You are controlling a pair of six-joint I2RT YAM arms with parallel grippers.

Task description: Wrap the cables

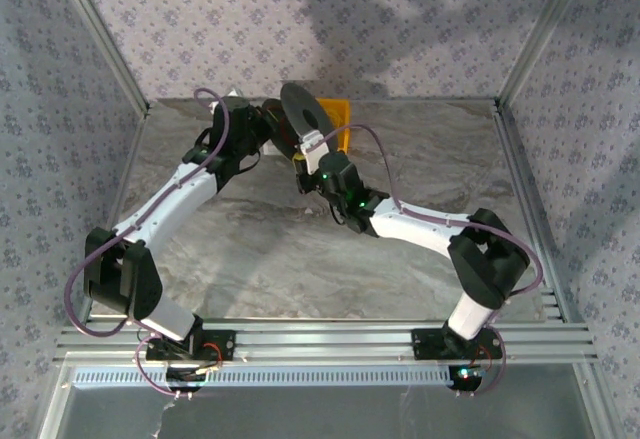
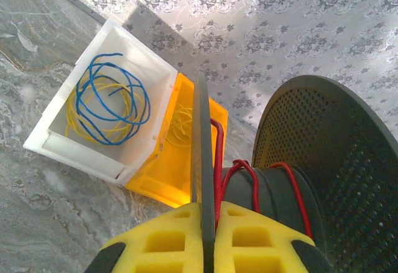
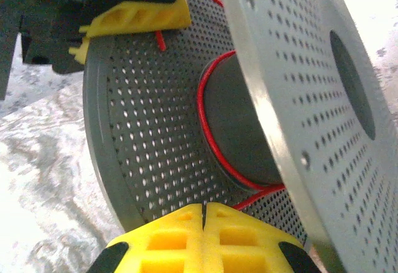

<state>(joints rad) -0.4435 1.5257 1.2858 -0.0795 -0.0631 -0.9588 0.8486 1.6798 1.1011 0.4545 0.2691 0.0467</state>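
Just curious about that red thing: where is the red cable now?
In both wrist views, the red cable wraps the spool's core, between its perforated discs, near the far edge of the table.

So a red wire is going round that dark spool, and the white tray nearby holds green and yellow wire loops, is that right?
Almost. The loops in the white tray are blue and yellow, not green and yellow; the left wrist view shows them plainly. The rest stands: a red wire goes round the dark spool.
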